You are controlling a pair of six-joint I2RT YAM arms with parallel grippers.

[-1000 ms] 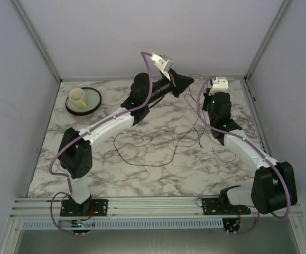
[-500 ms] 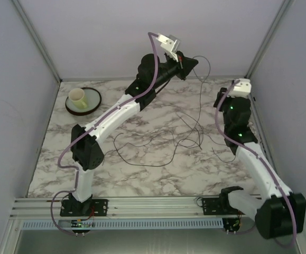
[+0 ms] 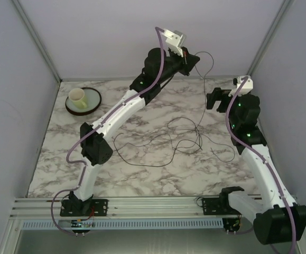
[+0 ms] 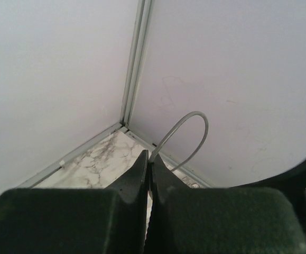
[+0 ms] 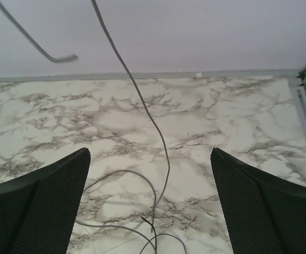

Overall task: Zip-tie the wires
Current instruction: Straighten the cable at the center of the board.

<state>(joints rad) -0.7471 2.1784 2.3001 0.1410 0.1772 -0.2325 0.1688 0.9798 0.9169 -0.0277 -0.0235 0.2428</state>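
Note:
The wires (image 3: 158,143) lie as thin dark loops on the marble table (image 3: 57,159), mid-right. One strand rises from them to my left gripper (image 3: 194,59), which is lifted high against the back wall. In the left wrist view that gripper (image 4: 149,156) is shut on the strand, and the wire (image 4: 197,119) arcs out of its tips in a grey loop. My right gripper (image 3: 212,99) hovers over the table's back right, open and holding nothing. In the right wrist view the hanging wire (image 5: 142,100) runs down between the wide-apart fingers (image 5: 52,201) without touching them, and the right gripper (image 5: 150,152) is above the loops.
A green plate (image 3: 93,103) with a pale cup (image 3: 77,96) on it stands at the back left. Enclosure walls close in on three sides, with a corner post (image 4: 134,63) just ahead of the left gripper. A metal rail (image 3: 142,203) runs along the front edge.
The left arm has risen up and back, drawing a wire strand off the table. The right gripper has opened, let go, and swung right and upward.

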